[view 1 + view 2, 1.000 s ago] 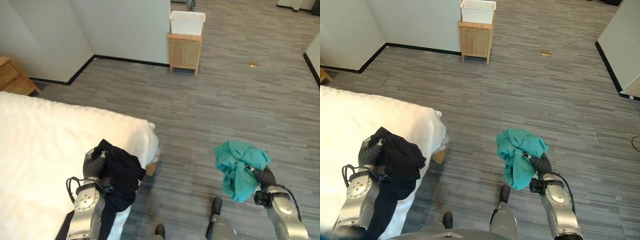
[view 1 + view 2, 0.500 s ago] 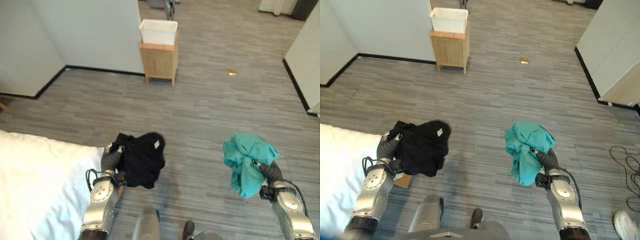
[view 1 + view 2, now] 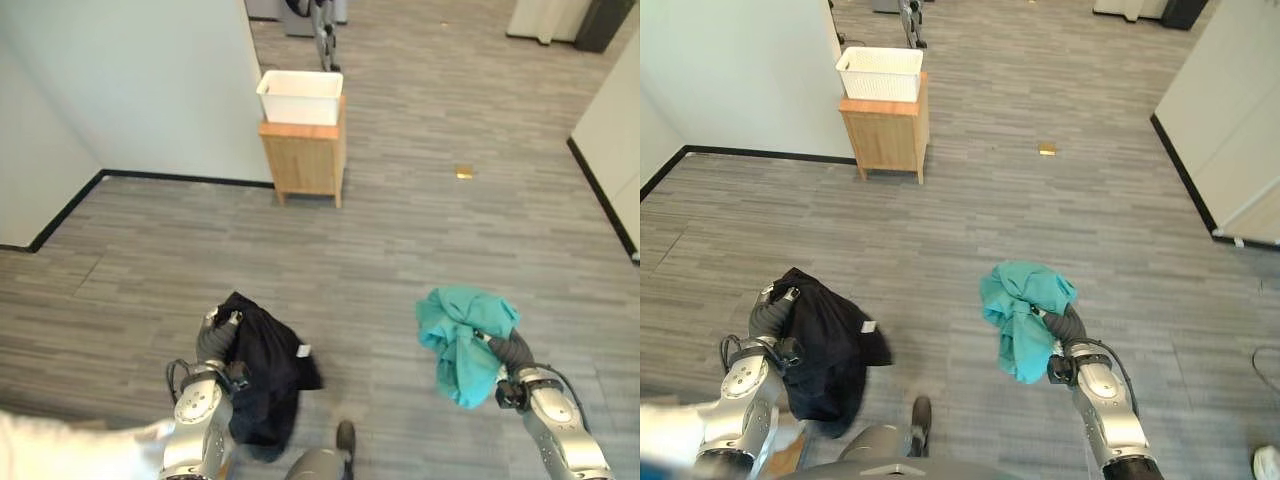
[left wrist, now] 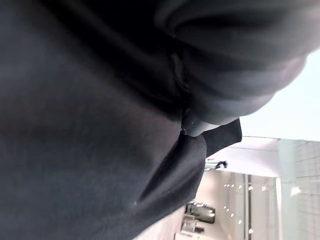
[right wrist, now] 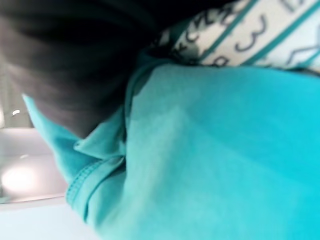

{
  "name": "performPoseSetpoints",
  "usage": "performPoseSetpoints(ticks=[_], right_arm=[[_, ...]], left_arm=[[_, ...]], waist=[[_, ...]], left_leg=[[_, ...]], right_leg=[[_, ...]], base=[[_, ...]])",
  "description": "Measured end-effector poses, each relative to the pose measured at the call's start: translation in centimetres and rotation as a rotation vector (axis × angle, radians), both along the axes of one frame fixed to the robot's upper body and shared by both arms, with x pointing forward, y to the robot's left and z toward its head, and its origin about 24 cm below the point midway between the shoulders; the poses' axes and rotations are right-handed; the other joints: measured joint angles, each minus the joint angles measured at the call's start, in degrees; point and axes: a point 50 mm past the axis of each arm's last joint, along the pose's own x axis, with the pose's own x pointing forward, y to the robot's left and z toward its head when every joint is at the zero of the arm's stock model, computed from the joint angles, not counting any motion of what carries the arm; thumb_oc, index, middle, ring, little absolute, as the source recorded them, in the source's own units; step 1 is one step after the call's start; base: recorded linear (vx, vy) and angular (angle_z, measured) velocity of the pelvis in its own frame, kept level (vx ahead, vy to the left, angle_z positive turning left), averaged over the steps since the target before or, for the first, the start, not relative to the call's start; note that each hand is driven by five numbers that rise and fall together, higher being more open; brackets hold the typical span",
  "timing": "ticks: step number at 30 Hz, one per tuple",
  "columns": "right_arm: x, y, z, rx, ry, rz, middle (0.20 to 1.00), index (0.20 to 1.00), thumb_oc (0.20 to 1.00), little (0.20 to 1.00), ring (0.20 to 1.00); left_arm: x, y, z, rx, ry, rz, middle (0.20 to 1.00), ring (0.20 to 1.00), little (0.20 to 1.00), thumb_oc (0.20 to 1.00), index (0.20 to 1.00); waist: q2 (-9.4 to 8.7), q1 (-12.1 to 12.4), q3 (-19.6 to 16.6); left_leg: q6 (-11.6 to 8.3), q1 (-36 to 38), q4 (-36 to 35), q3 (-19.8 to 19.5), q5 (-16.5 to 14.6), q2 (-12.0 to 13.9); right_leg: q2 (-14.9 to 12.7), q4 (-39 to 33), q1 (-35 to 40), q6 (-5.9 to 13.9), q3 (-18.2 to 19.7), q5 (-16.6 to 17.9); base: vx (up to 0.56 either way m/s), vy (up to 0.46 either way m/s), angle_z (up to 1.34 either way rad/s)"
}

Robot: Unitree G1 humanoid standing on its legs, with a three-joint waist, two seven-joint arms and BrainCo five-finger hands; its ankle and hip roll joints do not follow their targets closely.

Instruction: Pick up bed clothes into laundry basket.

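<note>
Hands, both loaded: left hand (image 3: 212, 335) clutching black garment (image 3: 262, 370); right hand (image 3: 508, 352) clutching teal garment (image 3: 462, 335). Basket (image 3: 299, 96), white, on wooden stand (image 3: 304, 158), far ahead; left hand nearer.

Evenly, brightly lit, with soft faint shadows on the grey floor (image 3: 420, 230). Motion-smeared around the black garment (image 3: 262, 372). Both wrist views out of focus, cloth pressed close, pale glare behind the teal garment (image 5: 220, 165).

left robot hand (image 3: 213, 335) fingers hidden in black garment (image 3: 262, 365), right robot hand (image 3: 510, 352) likewise
</note>
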Motion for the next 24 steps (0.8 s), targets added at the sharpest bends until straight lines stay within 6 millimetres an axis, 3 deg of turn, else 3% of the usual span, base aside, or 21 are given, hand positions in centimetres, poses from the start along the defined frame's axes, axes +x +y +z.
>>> performPoseSetpoints(ticks=[1, 2, 3, 4, 5, 7, 8, 9, 11, 12, 13, 15, 16, 17, 18, 19, 20, 21, 22, 23, 24], right_arm=[[0.7, 0.2, 0.7, -0.003, -0.026, 0.011, 0.200, 0.200, 0.200, 0.200, 0.200], [1.0, 0.3, 0.9, -0.001, -0.038, 0.028, 0.200, 0.200, 0.200, 0.200, 0.200], [0.6, 0.4, 0.7, -0.014, -0.021, 0.052, 0.200, 0.200, 0.200, 0.200, 0.200], [0.6, 0.5, 0.5, -0.018, -0.014, 0.074, 0.200, 0.200, 0.200, 0.200, 0.200], [0.2, 0.5, 0.0, -0.012, 0.014, 0.071, 0.200, 0.200, 0.200, 0.200, 0.200], [-0.9, 0.0, -1.0, -0.017, 0.065, 0.061, 0.200, 0.200, 0.200, 0.200, 0.200], [-1.4, -0.1, -1.4, -0.015, 0.083, 0.051, 0.200, 0.200, 0.200, 0.200, 0.200], [-1.5, -0.2, -1.7, -0.008, 0.095, 0.040, 0.200, 0.200, 0.200, 0.200, 0.200], [-1.9, -0.4, -2.3, -0.001, 0.120, 0.023, 0.200, 0.200, 0.200, 0.200, 0.200], [-2.7, -0.5, -2.9, 0.002, 0.146, 0.013, 0.200, 0.200, 0.200, 0.200, 0.200], [-3.2, -1.3, -3.3, -0.003, 0.170, -0.017, 0.200, 0.200, 0.200, 0.200, 0.200], [-3.1, -2.2, -3.5, -0.015, 0.191, -0.047, 0.200, 0.200, 0.200, 0.200, 0.200], [-1.9, -2.3, -2.7, -0.028, 0.160, -0.028, 0.200, 0.200, 0.200, 0.200, 0.200], [-1.1, -2.3, -2.1, -0.035, 0.130, -0.020, 0.200, 0.200, 0.200, 0.200, 0.200], [-0.8, -2.6, -1.9, -0.054, 0.128, -0.009, 0.200, 0.200, 0.200, 0.200, 0.200], [-0.5, -2.6, -1.8, -0.066, 0.129, 0.007, 0.200, 0.200, 0.200, 0.200, 0.200], [-0.5, -2.9, -1.4, -0.071, 0.111, -0.002, 0.200, 0.200, 0.200, 0.200, 0.200], [-0.5, -3.1, -1.2, -0.064, 0.102, -0.017, 0.200, 0.200, 0.200, 0.200, 0.200], [-0.6, -2.9, -1.3, -0.062, 0.094, -0.021, 0.200, 0.200, 0.200, 0.200, 0.200], [-0.7, -3.2, -1.0, -0.062, 0.078, -0.037, 0.200, 0.200, 0.200, 0.200, 0.200], [-0.8, -3.0, -1.0, -0.056, 0.077, -0.044, 0.200, 0.200, 0.200, 0.200, 0.200]], left_arm=[[0.3, -0.3, 0.1, 0.001, -0.002, -0.012, 0.200, 0.200, 0.200, 0.200, 0.200], [0.6, -0.4, 0.4, 0.007, -0.011, -0.025, 0.200, 0.200, 0.200, 0.200, 0.200], [0.7, -0.2, 0.9, 0.015, -0.030, -0.026, 0.200, 0.200, 0.200, 0.200, 0.200], [0.8, 0.3, 1.7, 0.034, -0.062, -0.019, 0.200, 0.200, 0.200, 0.200, 0.200], [0.9, 0.7, 2.1, 0.051, -0.068, -0.019, 0.200, 0.200, 0.200, 0.200, 0.200], [0.5, 1.0, 2.2, 0.074, -0.065, -0.031, 0.200, 0.200, 0.200, 0.200, 0.200], [0.2, 1.4, 2.1, 0.081, -0.053, -0.023, 0.200, 0.200, 0.200, 0.200, 0.200], [0.0, 1.6, 1.7, 0.079, -0.035, -0.014, 0.200, 0.200, 0.200, 0.200, 0.200], [-0.5, 1.3, 0.8, 0.081, 0.008, -0.035, 0.200, 0.200, 0.200, 0.200, 0.200], [-1.2, 1.1, 0.2, 0.075, 0.034, -0.044, 0.200, 0.200, 0.200, 0.200, 0.200], [-1.4, 0.3, -0.6, 0.032, 0.048, -0.043, 0.200, 0.200, 0.200, 0.200, 0.200], [-1.5, -1.0, -1.4, -0.009, 0.064, -0.068, 0.200, 0.200, 0.200, 0.200, 0.200], [-1.4, -1.1, -1.4, -0.009, 0.066, -0.079, 0.200, 0.200, 0.200, 0.200, 0.200], [-1.1, -1.1, -1.1, -0.004, 0.055, -0.087, 0.200, 0.200, 0.200, 0.200, 0.200], [-0.5, -1.3, -0.9, -0.009, 0.040, -0.094, 0.200, 0.200, 0.200, 0.200, 0.200], [-0.1, -1.4, -0.7, -0.013, 0.031, -0.094, 0.200, 0.200, 0.200, 0.200, 0.200], [0.7, -1.8, -0.1, -0.009, 0.005, -0.121, 0.200, 0.200, 0.200, 0.200, 0.200], [1.4, -2.1, 0.5, -0.006, -0.019, -0.138, 0.200, 0.200, 0.200, 0.200, 0.200], [1.7, -2.3, 0.8, 0.007, -0.027, -0.152, 0.200, 0.200, 0.200, 0.200, 0.200], [2.4, -2.9, 1.1, 0.006, -0.042, -0.178, 0.200, 0.200, 0.200, 0.200, 0.200], [2.4, -3.1, 0.9, -0.002, -0.030, -0.183, 0.200, 0.200, 0.200, 0.200, 0.200]], waist=[[2.63, -0.8, 1.7], [6.69, -2.2, 3.5], [6.57, -2.8, 3.4], [6.99, -2.8, 4.0], [5.90, -3.6, 4.6], [4.40, -5.0, 3.7], [1.45, -5.0, 2.7], [0.83, -5.0, 2.3], [-0.13, -5.1, 1.6], [-1.21, -5.6, -0.3], [0.00, -5.8, -1.4], [2.81, -5.6, -1.9], [3.63, -4.8, -1.9], [3.76, -5.5, -1.7], [3.58, -5.5, -1.3], [3.13, -4.7, -0.7], [2.19, -5.2, 0.0], [0.96, -4.3, 1.3], [-0.58, -3.8, 2.2], [-1.82, -3.1, 3.7], [-3.16, -1.9, 5.3]], left_leg=[[0.28, 2.6, -0.5, -1.5, -1.2, 1.0], [-2.36, 6.3, -2.1, -3.1, 0.3, 3.0], [-3.27, 7.8, -2.3, -3.9, -1.5, 3.4], [-3.45, 9.6, -2.4, -5.4, -3.3, 3.8], [-4.05, 11.8, -2.6, -6.3, -3.9, 3.4], [-5.84, 15.7, -5.0, -7.4, -6.8, 3.6], [-6.52, 18.2, -5.7, -8.8, -9.5, 2.9], [-6.95, 20.0, -6.1, -9.5, -10.4, 3.3], [-9.48, 24.3, -6.3, -8.9, -12.0, 3.6], [-11.58, 25.6, -5.5, -10.0, -13.3, 4.0], [-12.83, 27.1, -4.0, -11.8, -14.7, 6.1], [-14.02, 26.5, 1.5, -12.1, -14.4, 8.8], [-15.32, 22.8, 10.7, -12.2, -14.5, 9.7], [-15.34, 19.8, 15.0, -12.1, -10.3, 10.0], [-16.17, 16.0, 24.4, -11.6, -7.1, 9.8], [-16.91, 11.0, 36.3, -10.7, 0.9, 10.0], [-16.06, 2.2, 49.7, -11.7, 6.7, 9.8], [-16.46, -3.6, 56.8, -10.6, 5.3, 9.7], [-15.87, -9.6, 61.0, -10.9, 5.0, 8.7], [-14.73, -15.3, 64.0, -9.6, 4.5, 9.0], [-14.81, -21.4, 57.5, -7.2, 3.1, 9.7]], right_leg=[[0.4, 4.0, -4.6, -0.63, 0.0, -3.3], [1.1, 0.6, -9.8, -1.81, -2.2, -8.2], [1.9, -3.3, -14.0, -0.29, -2.6, -10.0], [2.7, -10.7, -15.5, -0.69, -2.9, -11.3], [2.8, -18.4, -16.5, -1.45, -3.1, -10.6], [3.7, -28.4, -19.3, 0.03, -3.5, -8.8], [4.5, -43.1, -19.6, -0.21, -3.3, -7.7], [6.1, -49.0, -18.8, -0.63, -2.2, -7.4], [8.3, -51.0, -16.2, -5.71, -3.3, -4.5], [8.7, -51.0, -14.4, -5.12, -3.5, -5.2], [11.0, -50.9, -12.7, -5.38, -1.6, -1.3], [14.5, -50.4, -10.2, -8.39, -1.9, -2.0], [16.2, -48.9, -9.7, -10.52, -0.1, -1.8], [16.8, -49.0, -8.2, -11.82, -0.1, -3.9], [17.2, -49.1, -6.5, -12.27, -0.1, -5.3], [17.5, -49.7, -3.8, -13.38, 0.3, -6.6], [17.2, -51.6, -1.5, -14.29, 0.3, -8.2], [16.9, -52.2, 0.5, -13.01, 0.7, -7.4], [16.0, -52.8, 2.2, -15.49, 0.6, -9.9], [15.6, -53.9, 4.4, -14.76, 1.0, -10.4], [14.4, -56.2, 8.2, -14.64, 3.0, -13.3]], base=[[0.74, 0.026, 0.80], [0.56, -0.030, 0.74], [0.75, -0.068, 0.73], [0.40, -0.098, 0.68], [0.60, -0.156, 0.94], [0.64, -0.160, 0.98], [0.45, -0.096, 0.67], [0.67, -0.141, 0.57], [0.74, -0.190, 0.43], [0.62, -0.190, 0.58], [0.57, -0.196, 0.60], [0.43, -0.176, 0.04], [0.47, -0.276, -0.26], [0.58, -0.407, -0.20], [0.21, -0.235, -0.01], [0.36, -0.368, 0.18], [0.24, -0.230, 0.10], [0.50, -0.336, 0.36], [0.45, -0.141, 0.08], [0.62, -0.152, 0.09], [0.67, -0.020, -0.10]])
